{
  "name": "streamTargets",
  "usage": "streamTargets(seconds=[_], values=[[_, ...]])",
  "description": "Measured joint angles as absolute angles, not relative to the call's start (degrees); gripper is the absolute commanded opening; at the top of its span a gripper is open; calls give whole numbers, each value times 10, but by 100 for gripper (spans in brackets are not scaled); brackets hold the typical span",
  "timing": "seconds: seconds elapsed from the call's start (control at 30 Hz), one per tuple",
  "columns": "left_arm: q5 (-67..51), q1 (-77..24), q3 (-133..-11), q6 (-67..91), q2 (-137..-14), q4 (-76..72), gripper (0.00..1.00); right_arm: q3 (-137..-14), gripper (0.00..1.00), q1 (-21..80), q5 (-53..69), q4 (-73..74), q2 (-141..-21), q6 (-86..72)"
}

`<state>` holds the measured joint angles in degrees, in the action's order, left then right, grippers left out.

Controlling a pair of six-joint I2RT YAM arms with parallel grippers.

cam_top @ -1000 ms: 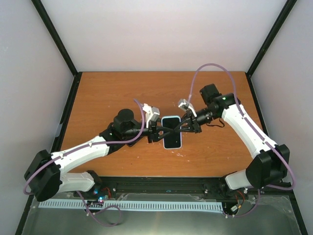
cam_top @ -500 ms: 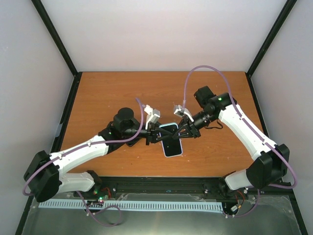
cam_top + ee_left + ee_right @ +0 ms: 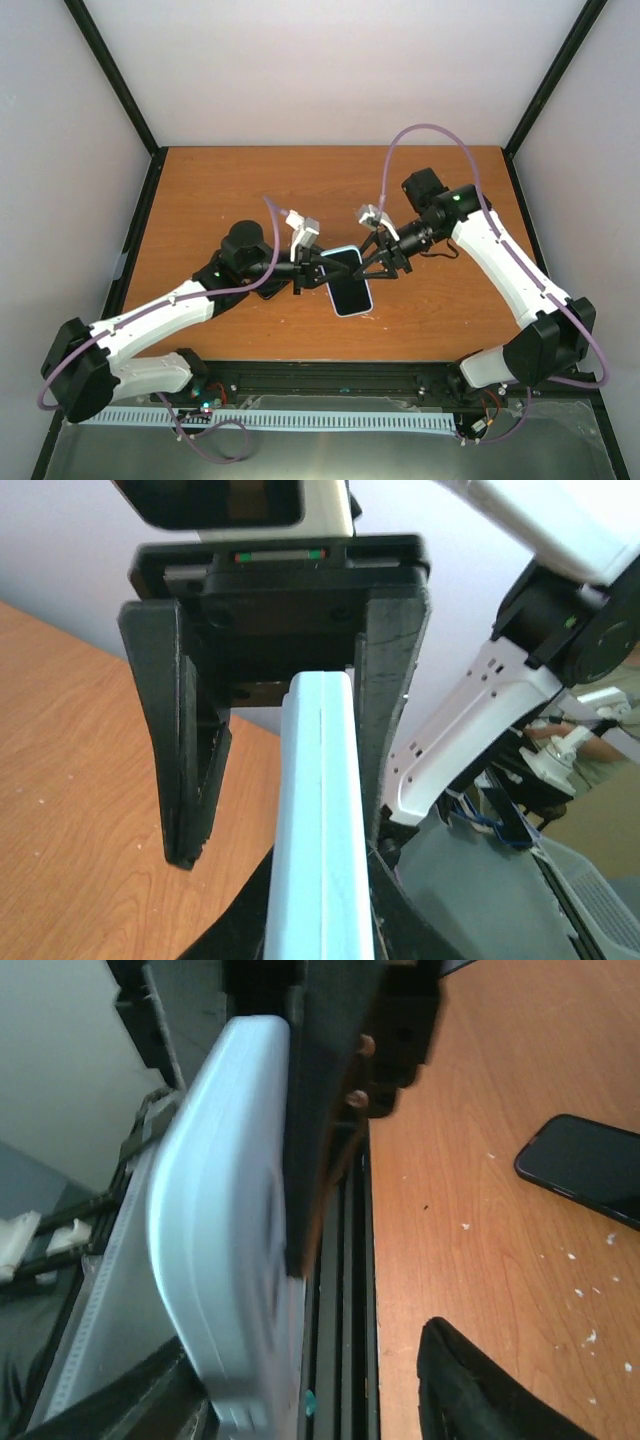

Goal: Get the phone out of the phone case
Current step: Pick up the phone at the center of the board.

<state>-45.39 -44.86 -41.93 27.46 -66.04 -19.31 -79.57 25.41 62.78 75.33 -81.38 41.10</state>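
While both arms meet over the middle of the worktop (image 3: 220,190), the phone case (image 3: 320,820) — pale blue, with the phone (image 3: 347,281) seated in it, dark screen upward — hangs tilted clear of the surface, its long axis running toward the near edge. The left end effector is drawn in narrowly on the phone case: one finger (image 3: 320,1110) lies flat against a broad side, and its partner is mostly hidden behind. The right end effector straddles the opposite side with jaws wider than the phone case — one finger (image 3: 395,700) touches it, the other finger (image 3: 185,770) stands apart, with worktop showing through the gap. A dark, round-cornered slab (image 3: 585,1172) lies flat on the worktop.
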Motion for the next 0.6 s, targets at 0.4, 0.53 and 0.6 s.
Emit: streamTargets(seconds=[0.4,0.53,0.6], values=[[-284,-389,-374,391,-600,-359,10,-784,67,17,743,661,-777,295],[-245,-389,-360,448,-641,-458,11,-731,71,13,789,567,-750,198],[-231,-389,-359,481,-674,-513,12,-704,71,13,794,506,-733,140]])
